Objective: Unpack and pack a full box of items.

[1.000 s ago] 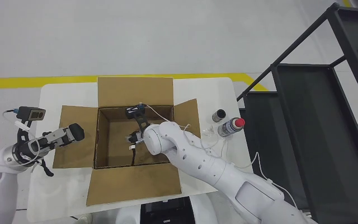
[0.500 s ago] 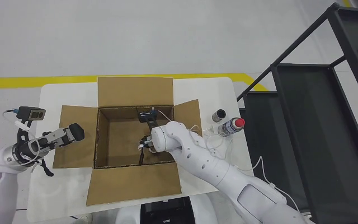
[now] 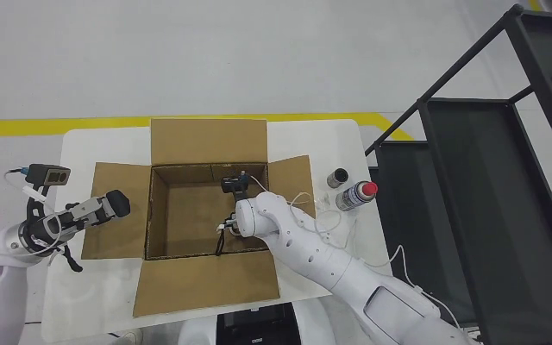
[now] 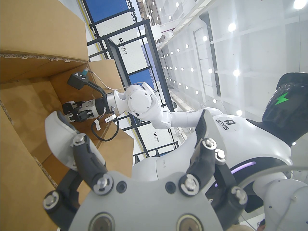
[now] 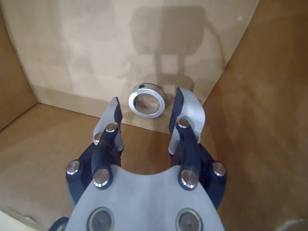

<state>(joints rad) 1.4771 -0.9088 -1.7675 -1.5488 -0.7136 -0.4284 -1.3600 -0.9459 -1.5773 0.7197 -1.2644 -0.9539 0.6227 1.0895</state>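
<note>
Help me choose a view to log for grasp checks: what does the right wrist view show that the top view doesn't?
Right wrist view: a metal ring on the box floor near a corner, ahead of the right gripper, jaws open. Top view: the left gripper by the left flap; a red-capped can and a smaller can on the table. Both: the box's inside.

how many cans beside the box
2: a red-capped spray can and a smaller dark can beside it, both right of the box. The arm may hide more.
</note>
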